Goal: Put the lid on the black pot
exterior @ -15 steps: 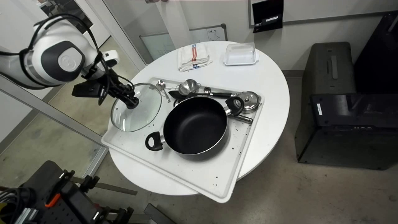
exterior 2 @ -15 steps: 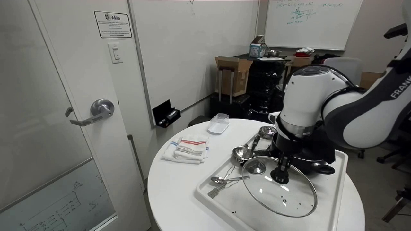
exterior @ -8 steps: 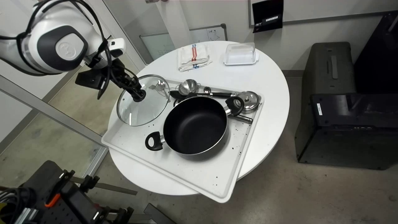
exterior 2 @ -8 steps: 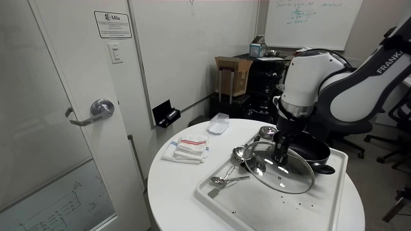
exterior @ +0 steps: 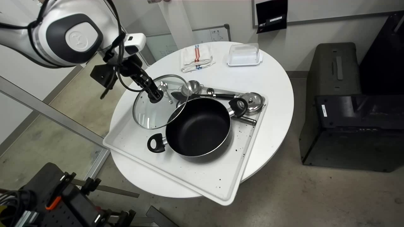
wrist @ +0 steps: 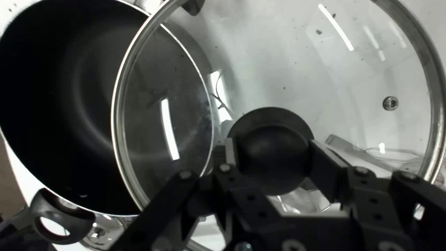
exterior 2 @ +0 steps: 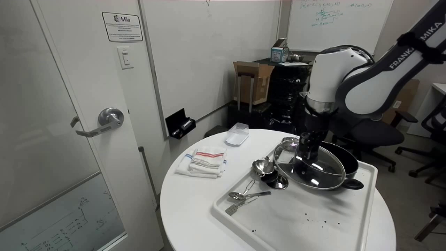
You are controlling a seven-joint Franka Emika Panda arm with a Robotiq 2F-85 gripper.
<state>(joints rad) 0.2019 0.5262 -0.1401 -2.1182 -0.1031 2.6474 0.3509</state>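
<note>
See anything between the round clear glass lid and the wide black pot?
No, nothing visible: the lid, held in the tool by its dark round knob, partly overlaps the pot in the wrist view.

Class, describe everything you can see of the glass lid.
The lid is round and clear, glass by its look, with a metal rim, a small metal-ringed fitting, perhaps a vent, and a dark knob. The gripper grips that knob, holding the lid tilted above the tray. It is not seated on the black pot, though its edge overlaps the pot's opening in every view; whether they touch is unclear.
</note>
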